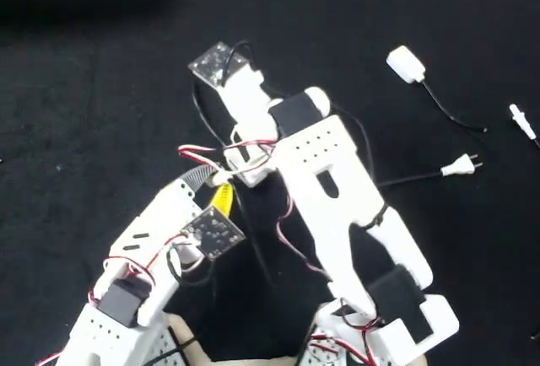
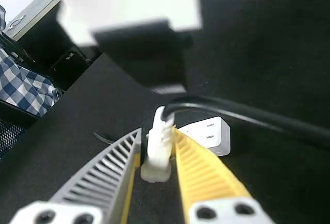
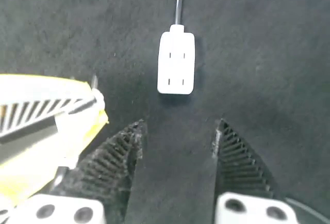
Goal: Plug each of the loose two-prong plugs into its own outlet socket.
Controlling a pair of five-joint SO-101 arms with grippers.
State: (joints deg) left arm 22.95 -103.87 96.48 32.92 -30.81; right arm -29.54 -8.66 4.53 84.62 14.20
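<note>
Left gripper point(image 2: 156, 133) pinches a white two-prong plug point(image 2: 159, 154), the plug's long axis running across the fingers. The outlet socket point(image 2: 209, 135) lies just beyond the fingertips, toward the yellow finger, slotted face up. Right gripper point(image 3: 179, 127) hangs spread and empty above it. Seen from overhead, a second plug point(image 1: 460, 164) lies loose at 3 o'clock of the left gripper, well apart. Judgement: the left arm is placed to insert, after a slight swing.
</note>
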